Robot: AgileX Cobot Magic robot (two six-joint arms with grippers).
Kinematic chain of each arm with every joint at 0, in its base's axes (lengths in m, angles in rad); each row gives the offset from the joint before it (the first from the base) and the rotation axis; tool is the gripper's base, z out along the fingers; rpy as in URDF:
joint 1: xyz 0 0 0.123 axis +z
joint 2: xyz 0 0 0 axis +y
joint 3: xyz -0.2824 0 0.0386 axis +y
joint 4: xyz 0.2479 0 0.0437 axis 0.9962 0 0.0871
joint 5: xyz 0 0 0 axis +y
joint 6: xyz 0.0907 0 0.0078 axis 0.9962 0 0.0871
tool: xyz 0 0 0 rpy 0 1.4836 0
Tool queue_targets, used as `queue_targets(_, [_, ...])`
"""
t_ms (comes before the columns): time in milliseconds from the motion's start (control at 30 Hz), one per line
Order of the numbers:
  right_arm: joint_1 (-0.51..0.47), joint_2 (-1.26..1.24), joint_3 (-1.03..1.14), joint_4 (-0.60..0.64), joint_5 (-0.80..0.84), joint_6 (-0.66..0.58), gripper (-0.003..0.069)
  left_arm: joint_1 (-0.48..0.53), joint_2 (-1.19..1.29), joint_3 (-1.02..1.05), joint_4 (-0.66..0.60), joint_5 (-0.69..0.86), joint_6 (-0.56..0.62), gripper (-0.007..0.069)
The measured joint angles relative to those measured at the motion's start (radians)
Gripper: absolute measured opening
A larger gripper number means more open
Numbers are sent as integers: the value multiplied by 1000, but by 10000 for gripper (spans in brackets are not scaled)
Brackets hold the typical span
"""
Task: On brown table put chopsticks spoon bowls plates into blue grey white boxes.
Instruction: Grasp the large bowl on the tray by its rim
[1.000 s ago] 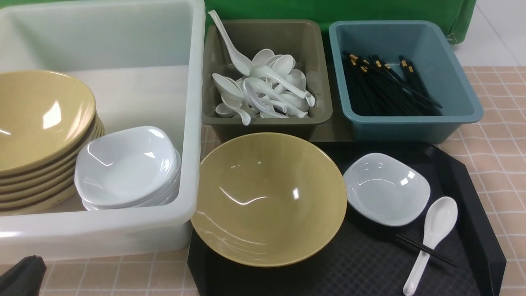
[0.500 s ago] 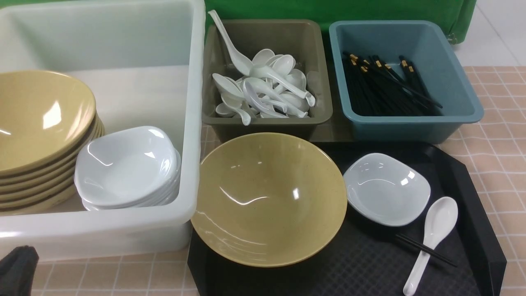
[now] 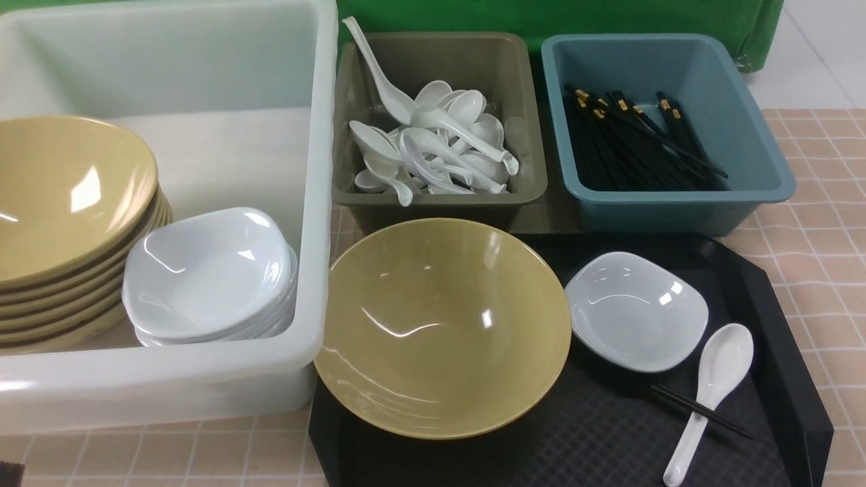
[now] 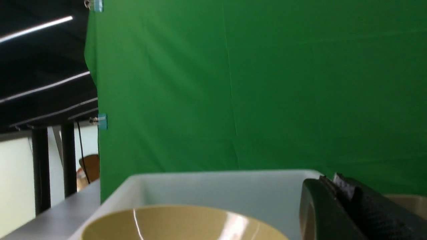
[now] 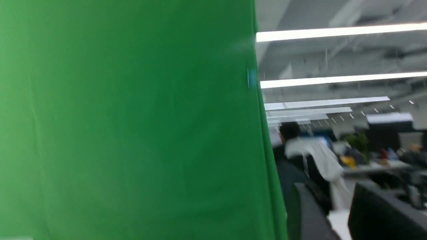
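Note:
On the black tray (image 3: pixel 778 297) lie a large yellow bowl (image 3: pixel 443 325), a small white plate (image 3: pixel 636 311), a white spoon (image 3: pixel 710 392) and black chopsticks (image 3: pixel 700 409) that cross over the spoon. The white box (image 3: pixel 318 203) holds stacked yellow bowls (image 3: pixel 67 223) and white plates (image 3: pixel 210 277). The grey box (image 3: pixel 528 135) holds spoons; the blue box (image 3: pixel 758 128) holds chopsticks. My left gripper (image 4: pixel 328 181) is shut and empty, raised in front of the white box (image 4: pixel 217 186). My right gripper (image 5: pixel 328 190) is open and empty, facing the green backdrop; it is out of the front view.
The white box fills the left of the brown checked tablecloth (image 3: pixel 825 223). The grey and blue boxes stand side by side behind the tray. A green backdrop (image 3: pixel 609 17) hangs behind the boxes. Only a dark sliver of my left arm (image 3: pixel 10 473) shows in the front view.
The dark tip of my left arm has slid down and left, almost out of the front view's lower left corner. Nothing on the tray or in the boxes has moved.

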Motion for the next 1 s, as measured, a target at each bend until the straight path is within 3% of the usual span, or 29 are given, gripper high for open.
queue_targets(100, [0,0,0,0,-51,52,237,0,0,0,0,-50,-52,7])
queue_targets(200, [0,0,0,0,-86,108,235,0,0,0,0,-161,-246,7])
queue_targets(333, [0,-1,-17,0,-81,147,207,0,-1,-20,19,-219,-373,7])
queue_targets(433, [0,24,-142,1,53,130,132,0,25,-221,81,-53,-425,7])
queue_targets(567, [0,126,-329,1,262,-23,41,0,184,-488,198,143,-428,7])
queue_targets(667, [0,227,-402,1,364,-144,37,0,324,-579,267,169,-428,7])
queue_targets(767, [0,323,-417,1,426,-177,37,-7,437,-605,289,170,-458,7])
queue_targets(933, [16,507,-459,1,741,-162,37,-149,666,-686,345,358,-597,7])
queue_targets(1000, [45,609,-473,3,956,-209,37,-307,799,-782,354,569,-601,7])
